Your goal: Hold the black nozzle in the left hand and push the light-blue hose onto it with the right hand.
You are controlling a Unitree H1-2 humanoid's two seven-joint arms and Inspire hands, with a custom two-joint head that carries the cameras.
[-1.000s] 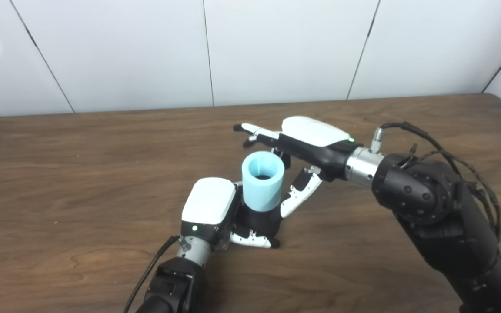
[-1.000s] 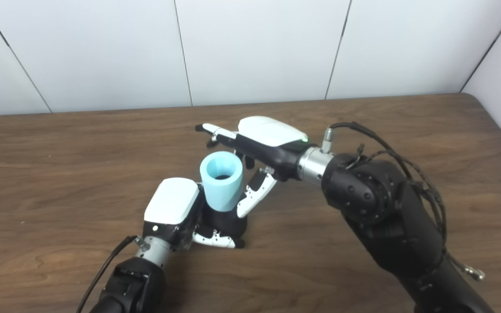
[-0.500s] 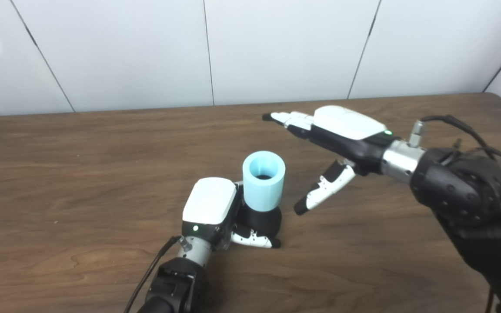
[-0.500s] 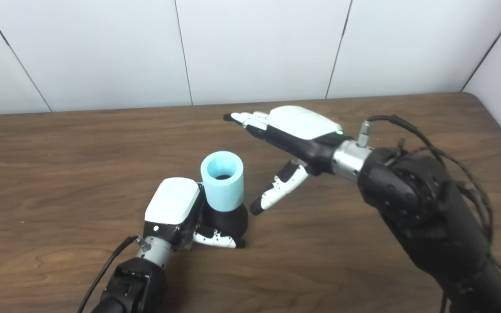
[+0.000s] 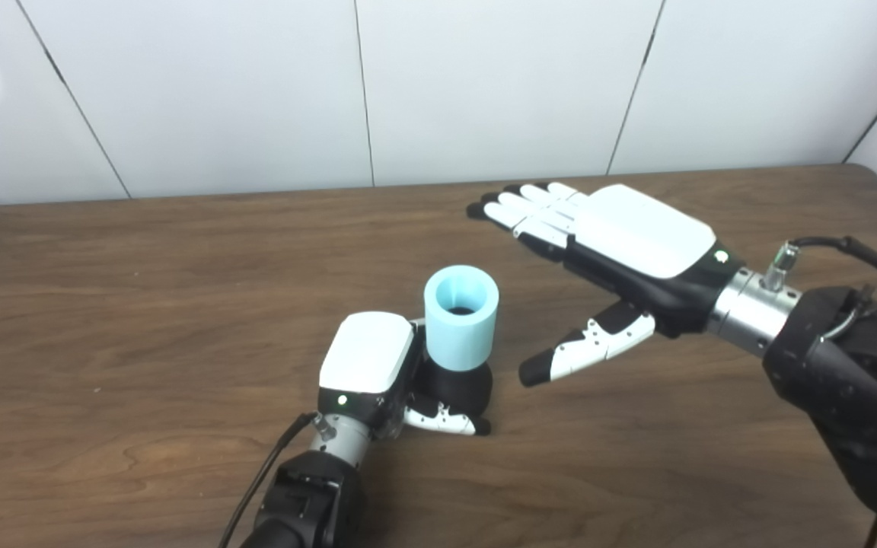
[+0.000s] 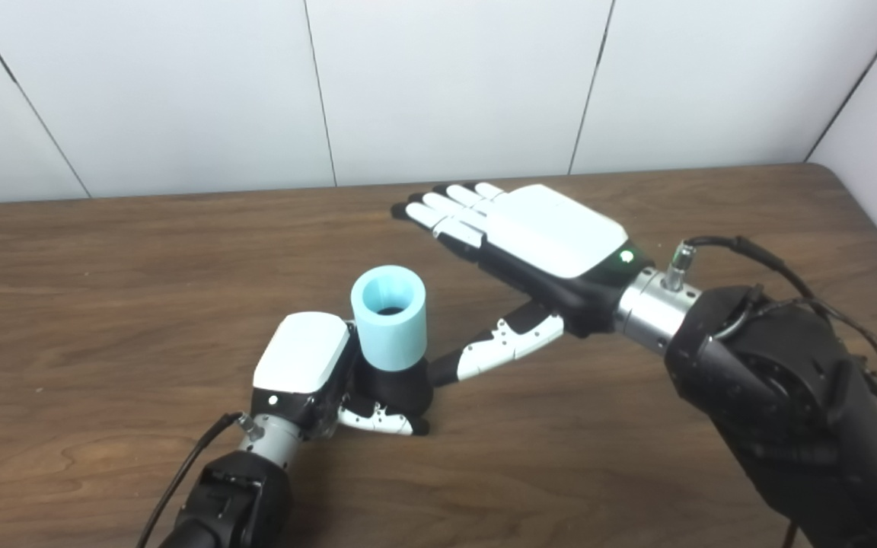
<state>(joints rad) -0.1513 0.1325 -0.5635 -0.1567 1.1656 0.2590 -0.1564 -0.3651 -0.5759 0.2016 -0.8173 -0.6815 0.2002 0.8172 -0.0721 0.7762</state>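
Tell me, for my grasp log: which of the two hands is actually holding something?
The left hand, shut on the black nozzle; the right hand is open, fingers spread.

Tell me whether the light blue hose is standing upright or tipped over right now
Upright. The light-blue hose stands with its open mouth facing up, seated on the black nozzle that the left hand grips at the base.

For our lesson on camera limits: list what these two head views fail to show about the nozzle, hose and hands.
- Black nozzle: its top is hidden inside the light-blue hose.
- Left hand: its fingers are mostly hidden behind the nozzle.
- Right hand: its palm faces down, unseen; its arm is cut off by the frame edge.
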